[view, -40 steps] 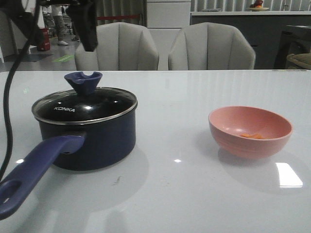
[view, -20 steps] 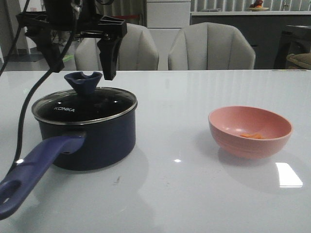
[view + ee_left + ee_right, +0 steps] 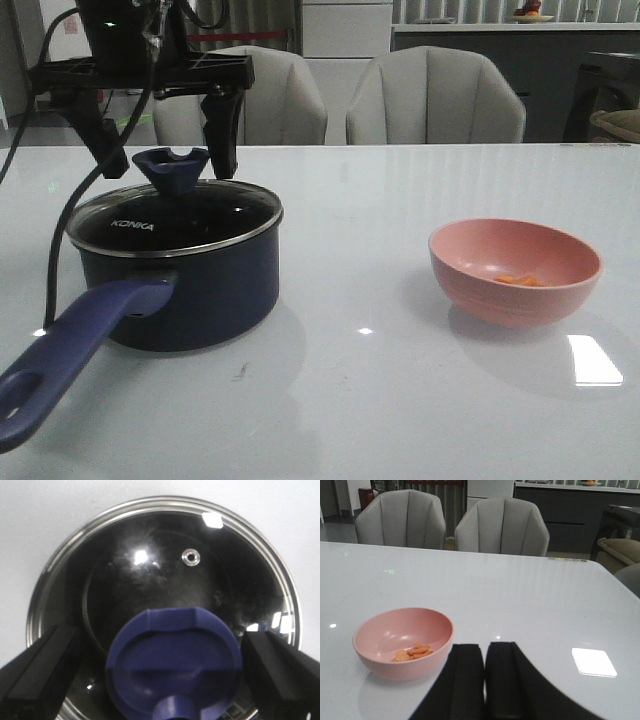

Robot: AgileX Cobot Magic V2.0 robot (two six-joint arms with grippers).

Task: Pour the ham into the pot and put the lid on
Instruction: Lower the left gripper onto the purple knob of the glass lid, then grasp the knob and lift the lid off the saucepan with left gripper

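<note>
The dark navy pot (image 3: 190, 290) stands at the left of the table with its long handle (image 3: 70, 350) toward the front. The glass lid (image 3: 175, 220) with "KONKA" lettering lies on it, also in the left wrist view (image 3: 165, 575). My left gripper (image 3: 165, 150) is open, its fingers on either side of the blue knob (image 3: 172, 168) (image 3: 175, 665), not touching it. The ham (image 3: 518, 279) (image 3: 412, 652), a few thin orange pieces, lies in the pink bowl (image 3: 515, 270) (image 3: 402, 640) at the right. My right gripper (image 3: 485, 652) is shut and empty, beside the bowl.
Two grey chairs (image 3: 340, 100) stand behind the table's far edge. A black cable (image 3: 60, 240) hangs from the left arm beside the pot. A bright light patch (image 3: 595, 360) reflects on the table at the front right.
My left gripper has come down from above over the pot, and its open fingers now straddle the lid's knob. The pot, lid and bowl have not moved.
</note>
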